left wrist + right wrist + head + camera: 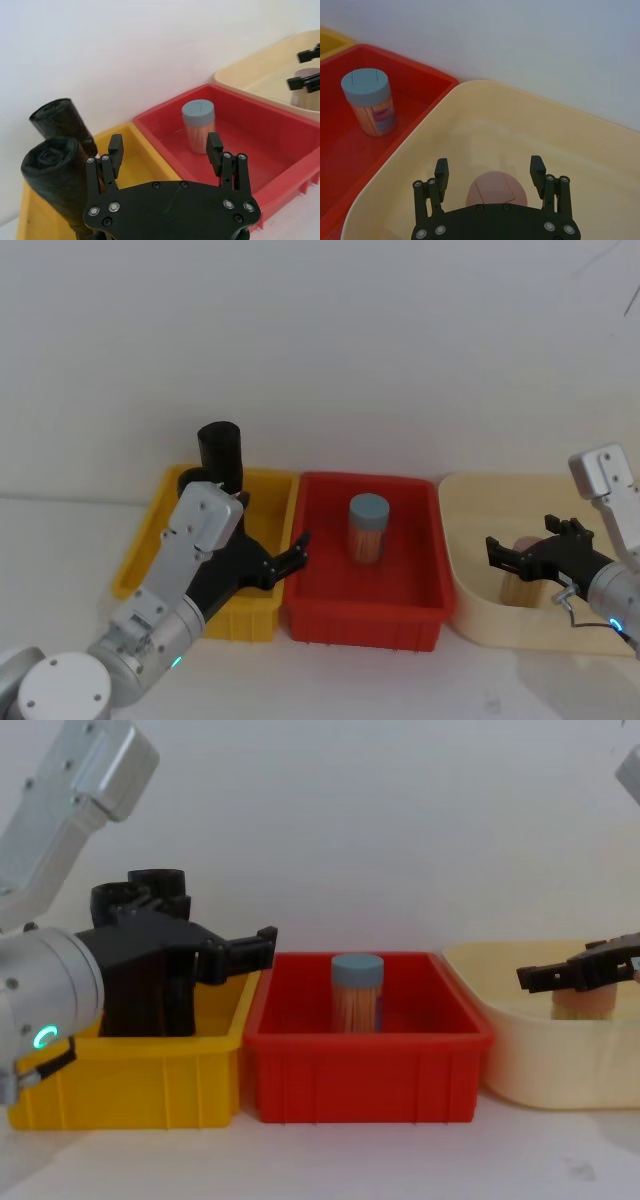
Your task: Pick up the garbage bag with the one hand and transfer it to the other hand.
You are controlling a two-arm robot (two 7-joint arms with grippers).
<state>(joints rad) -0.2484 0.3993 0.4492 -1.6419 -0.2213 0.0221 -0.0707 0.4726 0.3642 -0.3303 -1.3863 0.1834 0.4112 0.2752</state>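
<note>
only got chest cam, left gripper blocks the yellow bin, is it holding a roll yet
observer: no, the left gripper is open and empty.
operator: how many rolls in there
observer: two black ones in the yellow bin: a near roll and a far roll, both beside the gripper, not between its fingers.
operator: right gripper open?
observer: yes, the right gripper is open over a pink-lidded jar in the beige bin.

Bright, soft, even light washes out the white wall and tabletop. A faint, diffuse shadow edges the red bin at lower centre of the chest view.
</note>
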